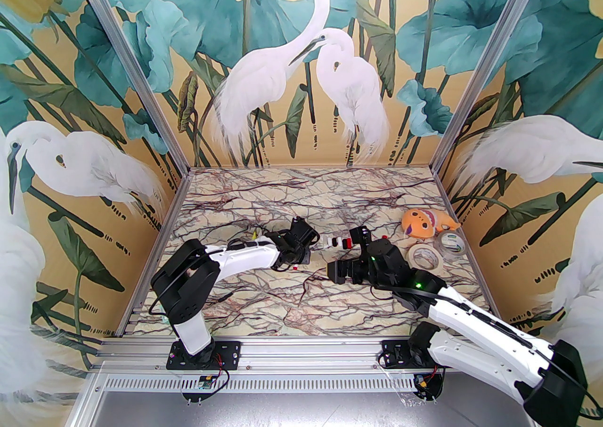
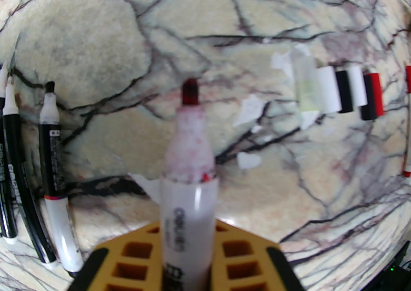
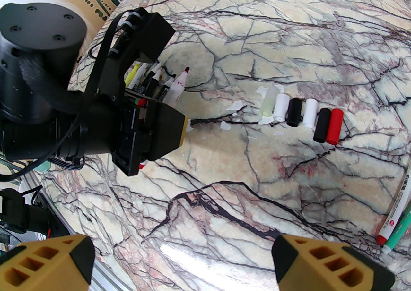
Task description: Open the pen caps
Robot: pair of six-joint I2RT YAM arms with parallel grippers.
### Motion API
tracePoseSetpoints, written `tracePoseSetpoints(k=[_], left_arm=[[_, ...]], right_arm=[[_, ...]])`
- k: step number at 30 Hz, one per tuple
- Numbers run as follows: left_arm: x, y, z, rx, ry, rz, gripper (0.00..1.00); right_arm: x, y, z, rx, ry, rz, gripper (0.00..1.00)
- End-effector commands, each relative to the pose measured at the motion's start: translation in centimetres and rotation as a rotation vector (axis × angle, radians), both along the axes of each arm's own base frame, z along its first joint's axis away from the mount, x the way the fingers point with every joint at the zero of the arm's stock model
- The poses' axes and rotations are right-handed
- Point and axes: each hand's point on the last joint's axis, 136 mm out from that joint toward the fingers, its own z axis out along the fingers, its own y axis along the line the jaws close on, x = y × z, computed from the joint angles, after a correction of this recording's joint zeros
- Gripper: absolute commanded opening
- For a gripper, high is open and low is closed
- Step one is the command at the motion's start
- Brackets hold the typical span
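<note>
Nearest the arm bases, the right gripper [image 3: 192, 264] hangs over bare tabletop [image 1: 301, 302] with its yellow-padded fingers spread wide and nothing between them. Just to its right, at the edge of the right wrist view, two capped pens [image 3: 396, 216] lie side by side, one with a red end and one with a green end. Across from it, the left gripper [image 2: 186, 261] is clamped tight on the white barrel of a red marker [image 2: 188, 167], which points forward with its red tip bare and no cap on it. Between the two grippers the pen caps [image 3: 301, 116] lie on their sides in a close row on the tabletop: a pale greenish one [image 3: 268, 105], then white [image 3: 281, 106], black [image 3: 294, 111], white [image 3: 310, 113], black [image 3: 322, 120] and red [image 3: 334, 122], the last two touching. A few white paper scraps [image 3: 234, 107] sit near the greenish end of the row. Beside the left gripper, several uncapped markers [image 2: 53, 155] with black-and-white barrels lie roughly parallel. Farther back on the right, two tape rolls [image 1: 424, 256] lie flat next to each other, with an orange fish toy [image 1: 424, 222] just behind them.
</note>
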Motion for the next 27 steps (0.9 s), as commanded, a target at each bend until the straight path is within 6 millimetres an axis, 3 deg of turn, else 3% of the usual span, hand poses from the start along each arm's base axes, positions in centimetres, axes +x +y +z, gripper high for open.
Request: tracePoseSetpoints(k=[1,15,24,27], left_arm=[[0.9,1.6,-0.1,0.094,-0.025,0.034,0.13],[2.1,3.4,-1.5,0.192,-0.021,0.064,0.17],[2.1,3.9,-1.5,0.211,-0.021,0.060,0.24],[2.2,4.0,-1.3,0.223,-0.027,0.060,0.32]], right_arm=[[0.0,-0.4,-0.6,-0.027,0.015,-0.028,0.99],[-0.3,-0.8,-1.8,-0.054,0.044,-0.033,0.99],[-0.1,-0.6,-2.2,-0.051,0.051,-0.036,0.99],[-0.1,-0.5,-2.4,-0.045,0.060,-0.039,0.99]])
